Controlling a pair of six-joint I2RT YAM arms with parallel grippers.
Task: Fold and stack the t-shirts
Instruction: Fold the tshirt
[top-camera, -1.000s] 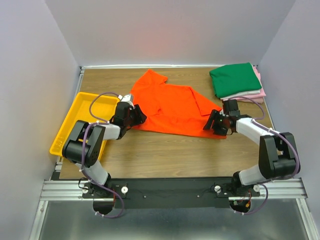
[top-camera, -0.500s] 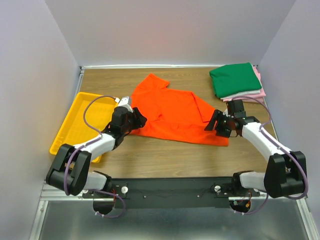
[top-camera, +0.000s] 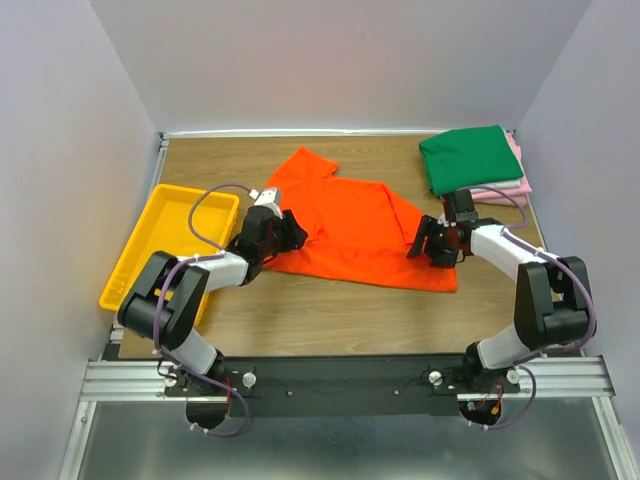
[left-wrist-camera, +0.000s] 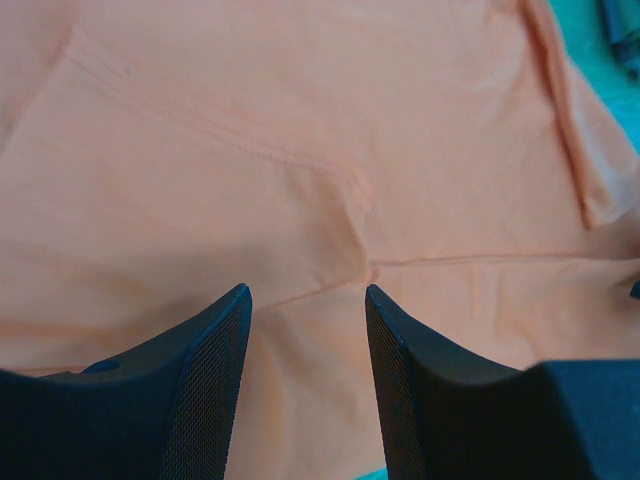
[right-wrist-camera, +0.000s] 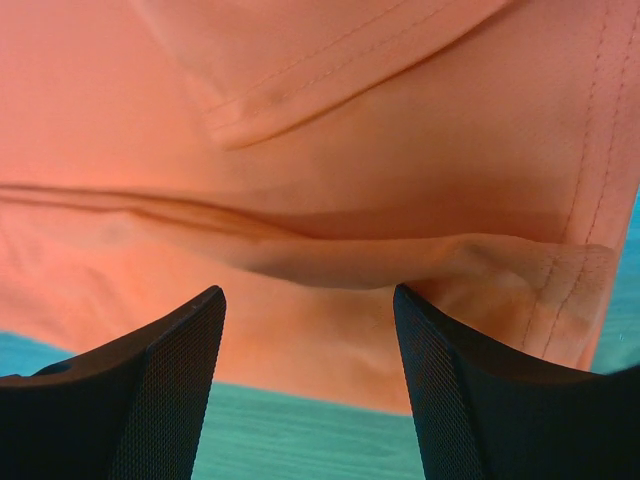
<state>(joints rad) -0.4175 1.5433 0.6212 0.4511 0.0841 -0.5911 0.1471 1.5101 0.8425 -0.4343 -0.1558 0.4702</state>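
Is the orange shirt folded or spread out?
Partly folded: orange shirt lies flat but irregular, cloth doubled over near its right edge; no neat rectangle.

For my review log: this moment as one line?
orange shirt on table | left hand open over its left edge | right hand open over its right edge | green shirt folded, far right

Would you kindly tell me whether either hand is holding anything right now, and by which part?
Nothing is held: the left hand and the right hand both stand open over the orange t-shirt, with no cloth pinched.
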